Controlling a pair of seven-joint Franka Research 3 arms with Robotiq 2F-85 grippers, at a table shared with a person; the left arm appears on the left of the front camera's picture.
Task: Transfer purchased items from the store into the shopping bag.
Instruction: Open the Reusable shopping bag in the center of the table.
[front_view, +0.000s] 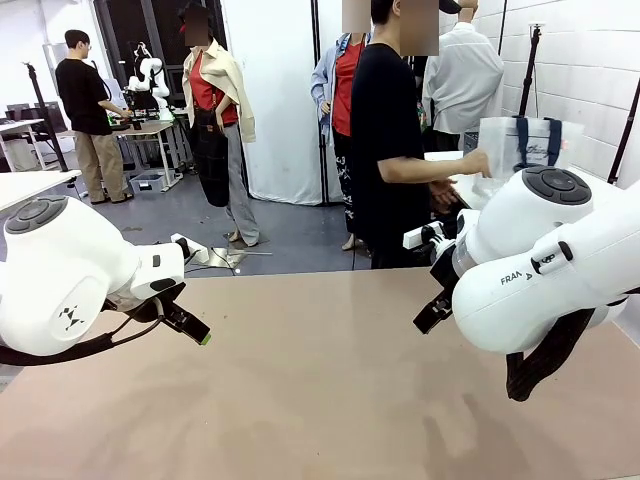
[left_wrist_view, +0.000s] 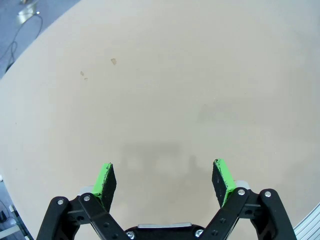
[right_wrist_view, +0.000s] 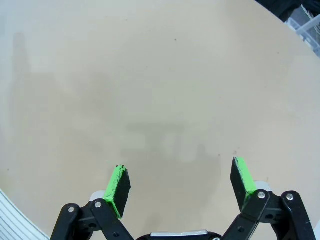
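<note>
A person at the far side of the table holds up the shopping bag (front_view: 525, 145), translucent white with navy handles, by one hand (front_view: 478, 163) beyond the table's far right corner. My left gripper (front_view: 192, 327) hovers low over the table's left side, open and holding nothing. In the left wrist view, the left gripper (left_wrist_view: 165, 177) has only bare tabletop between its green pads (left_wrist_view: 106, 179). My right gripper (front_view: 432, 312) hangs at the right, below the bag and nearer to me, also open. The right wrist view shows the right gripper (right_wrist_view: 181, 182) empty over bare table. The store and the purchased items are out of view.
The tan tabletop (front_view: 320, 400) stretches between both arms. The person in black (front_view: 385, 150) stands at its far edge, right of centre. Dressed mannequins stand behind, and someone works at another table (front_view: 150, 128) far back left.
</note>
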